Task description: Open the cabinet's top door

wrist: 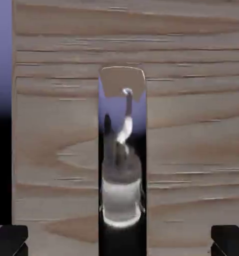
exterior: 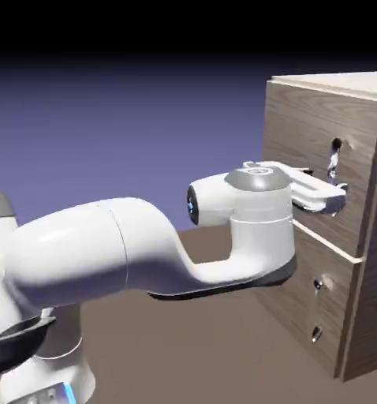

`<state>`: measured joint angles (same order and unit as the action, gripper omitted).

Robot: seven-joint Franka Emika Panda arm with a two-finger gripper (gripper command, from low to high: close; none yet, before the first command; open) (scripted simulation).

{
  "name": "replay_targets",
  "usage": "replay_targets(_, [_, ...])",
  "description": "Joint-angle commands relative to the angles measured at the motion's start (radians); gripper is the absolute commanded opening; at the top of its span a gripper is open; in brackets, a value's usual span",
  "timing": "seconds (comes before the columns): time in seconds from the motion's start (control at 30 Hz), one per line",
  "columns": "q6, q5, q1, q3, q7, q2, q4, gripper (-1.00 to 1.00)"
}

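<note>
The wood-grain cabinet point(exterior: 365, 260) stands at the right of the exterior view, and its top door point(exterior: 298, 134) looks shut. A vertical silver bar handle point(exterior: 334, 167) runs down that door. My gripper point(exterior: 331, 199) reaches level toward the handle's lower end, open. In the hand view the shiny handle point(wrist: 122, 165) stands upright in the middle, close in front of the door's panel point(wrist: 191, 125). The two dark fingertips point(wrist: 9, 240) sit far apart at the bottom corners, with the handle lined up between them. The fingers do not touch the handle.
Below the top door, a lower panel carries one vertical shiny bar handle, its two ends showing. The arm's white forearm point(exterior: 144, 245) stretches from the lower left across the brown table point(exterior: 223, 347). Blue-violet backdrop shows at the hand view's left edge, beside the cabinet's side.
</note>
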<state>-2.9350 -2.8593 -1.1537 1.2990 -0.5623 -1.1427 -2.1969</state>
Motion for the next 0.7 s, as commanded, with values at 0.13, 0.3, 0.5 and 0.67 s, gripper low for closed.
replay_targets(0.13, [0.065,-0.008,0.088,-0.051,0.066,0.036,-0.083,-1.0])
replay_targets(0.3, [0.133,-0.038,0.239,-0.155,0.238,0.139,-0.184,-1.0])
replay_targets(0.5, [0.2,-0.019,0.456,-0.334,0.405,0.249,-0.298,-1.0])
replay_targets(0.67, [0.305,0.155,0.635,-0.506,0.344,0.224,-0.442,-1.0])
